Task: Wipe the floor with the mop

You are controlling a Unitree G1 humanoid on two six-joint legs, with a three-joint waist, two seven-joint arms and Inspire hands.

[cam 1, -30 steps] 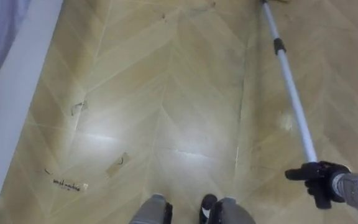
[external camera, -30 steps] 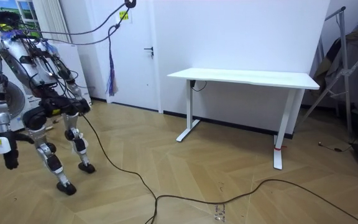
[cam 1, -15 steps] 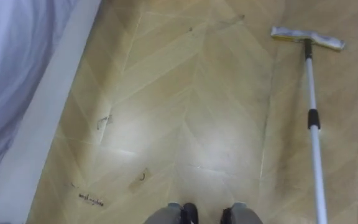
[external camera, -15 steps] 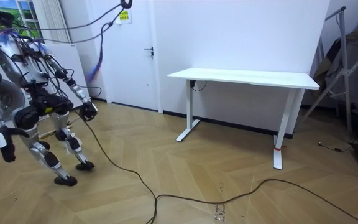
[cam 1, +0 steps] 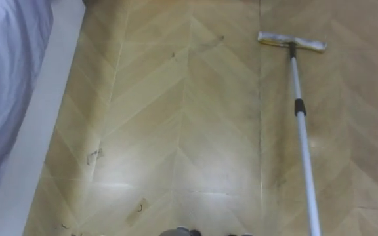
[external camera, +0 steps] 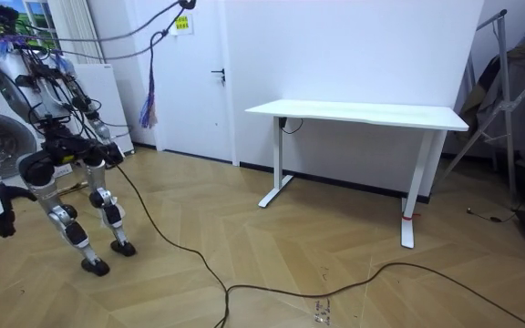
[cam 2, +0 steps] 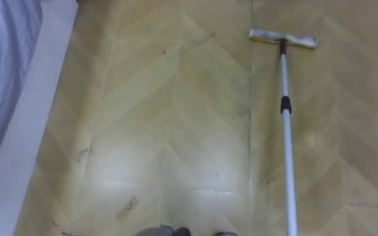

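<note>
— Has the robot got hold of the mop?

— Hard to say from here. It stands bent forward near the room view's left edge, and one dark hand [external camera: 3,223] hangs low beside its legs. I can't tell which arm it belongs to, or whether it has hold of anything.

— Where's the mop, then?

— The silver-poled flat mop [cam 1: 304,141] reaches out ahead of the robot, on its right side, over the pale herringbone wood floor [cam 1: 195,118]. The near end of the pole runs out past the lower right of the eye views, just to the right of its feet. So I'd judge the right arm the nearer one, and the likelier to be carrying it.

— Which way does the pole point?

— Almost straight away from the robot, leaning a touch to its left toward the far end. Partway along there's a black collar [cam 1: 299,107]. At the far end the whitish flat mop head [cam 1: 292,42] sits crosswise, flat on the boards.

— And the stroke?

— I'd guess a push or pull along that same line. The lilac cloth [cam 1: 5,65] and the white strip [cam 1: 31,131] on the robot's left are well apart from it.
</note>
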